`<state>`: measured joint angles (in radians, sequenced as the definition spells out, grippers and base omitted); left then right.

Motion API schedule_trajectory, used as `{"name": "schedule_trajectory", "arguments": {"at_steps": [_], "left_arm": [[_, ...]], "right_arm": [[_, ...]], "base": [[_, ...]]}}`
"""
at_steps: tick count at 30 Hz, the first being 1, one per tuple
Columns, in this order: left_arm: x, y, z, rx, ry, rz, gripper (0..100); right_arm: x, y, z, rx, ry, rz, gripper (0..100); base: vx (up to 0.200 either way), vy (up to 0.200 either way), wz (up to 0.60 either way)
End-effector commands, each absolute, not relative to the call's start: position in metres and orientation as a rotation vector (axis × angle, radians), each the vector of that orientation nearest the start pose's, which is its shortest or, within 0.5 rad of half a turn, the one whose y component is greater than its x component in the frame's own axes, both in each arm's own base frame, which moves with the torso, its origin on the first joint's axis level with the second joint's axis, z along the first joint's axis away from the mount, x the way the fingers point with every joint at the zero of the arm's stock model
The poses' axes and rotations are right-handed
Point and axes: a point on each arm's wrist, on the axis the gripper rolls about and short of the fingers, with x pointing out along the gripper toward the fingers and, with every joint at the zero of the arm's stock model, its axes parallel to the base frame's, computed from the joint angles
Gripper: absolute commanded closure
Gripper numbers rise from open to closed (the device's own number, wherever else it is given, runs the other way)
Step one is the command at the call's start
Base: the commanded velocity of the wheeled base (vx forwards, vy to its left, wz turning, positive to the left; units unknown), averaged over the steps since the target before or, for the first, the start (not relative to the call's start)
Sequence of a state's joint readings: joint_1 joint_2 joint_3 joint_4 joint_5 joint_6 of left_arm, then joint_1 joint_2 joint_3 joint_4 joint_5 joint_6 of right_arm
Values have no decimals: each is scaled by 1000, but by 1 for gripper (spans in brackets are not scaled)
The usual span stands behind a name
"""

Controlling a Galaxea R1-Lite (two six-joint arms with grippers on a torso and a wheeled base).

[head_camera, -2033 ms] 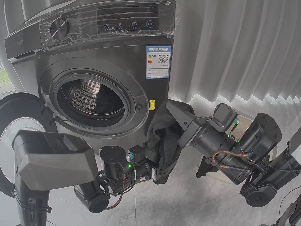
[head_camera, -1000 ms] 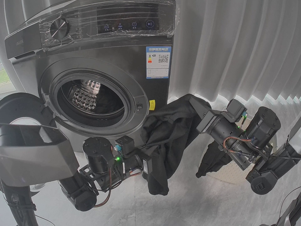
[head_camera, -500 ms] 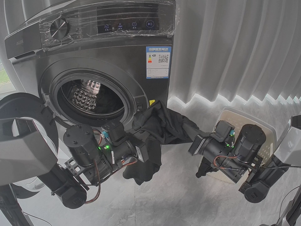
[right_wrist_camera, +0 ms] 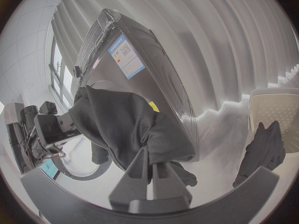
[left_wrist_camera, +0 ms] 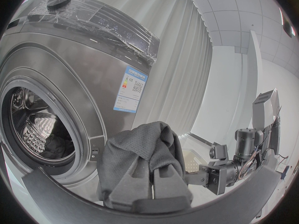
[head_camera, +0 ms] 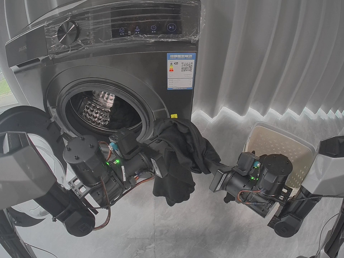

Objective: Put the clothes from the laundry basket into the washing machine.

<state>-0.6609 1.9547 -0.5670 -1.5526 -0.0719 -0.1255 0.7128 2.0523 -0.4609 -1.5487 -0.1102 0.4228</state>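
Observation:
A black garment point(head_camera: 181, 149) hangs between my two grippers, just right of the washing machine's open drum point(head_camera: 107, 111). My left gripper point(head_camera: 161, 150) is shut on its left side, close to the drum's rim. The left wrist view shows those fingers point(left_wrist_camera: 138, 181) pinching the cloth point(left_wrist_camera: 140, 147). My right gripper point(head_camera: 212, 167) is shut on the garment's right end, low over the floor. In the right wrist view the gripper point(right_wrist_camera: 150, 167) clamps a bunched fold of it point(right_wrist_camera: 124, 125). The cream laundry basket point(head_camera: 283, 140) stands at the right. Another dark garment point(right_wrist_camera: 264, 150) hangs over its edge.
The machine's round door point(head_camera: 21, 126) stands swung open at the left, beside my left arm. Dark clothes point(left_wrist_camera: 53, 145) lie inside the drum. White curtains point(head_camera: 272, 47) hang behind the basket. Grey floor point(head_camera: 186, 230) lies open in front of the machine.
My left gripper closed on the black garment and rose, while my right gripper kept hold of it. The right arm dropped low and uncovered the basket; the garment now bunches between the grippers.

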Motion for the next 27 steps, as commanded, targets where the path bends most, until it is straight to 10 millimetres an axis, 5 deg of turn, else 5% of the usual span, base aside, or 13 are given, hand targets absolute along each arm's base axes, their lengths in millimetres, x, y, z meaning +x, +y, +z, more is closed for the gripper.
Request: {"name": "schedule_trajectory", "arguments": {"at_steps": [1, 6, 7, 15, 21, 27], "left_arm": [[249, -195, 144, -176, -139, -739, 100], [249, -196, 145, -183, -139, -741, 100], [249, -195, 145, -183, -139, -740, 100], [249, -195, 144, -182, -136, -738, 100], [253, -192, 143, -178, -134, -721, 100], [258, -186, 140, -174, -128, -698, 100]], "right_arm": [[238, 205, 79, 384, 184, 587, 100], [238, 207, 80, 381, 180, 594, 100], [238, 207, 81, 381, 179, 595, 0], [233, 197, 79, 366, 198, 568, 0], [237, 172, 77, 276, 192, 504, 0], [232, 173, 88, 265, 154, 540, 0]], "base": [[0, 0, 0], [0, 0, 0], [0, 0, 0], [0, 0, 0], [0, 0, 0], [0, 0, 0]]}}
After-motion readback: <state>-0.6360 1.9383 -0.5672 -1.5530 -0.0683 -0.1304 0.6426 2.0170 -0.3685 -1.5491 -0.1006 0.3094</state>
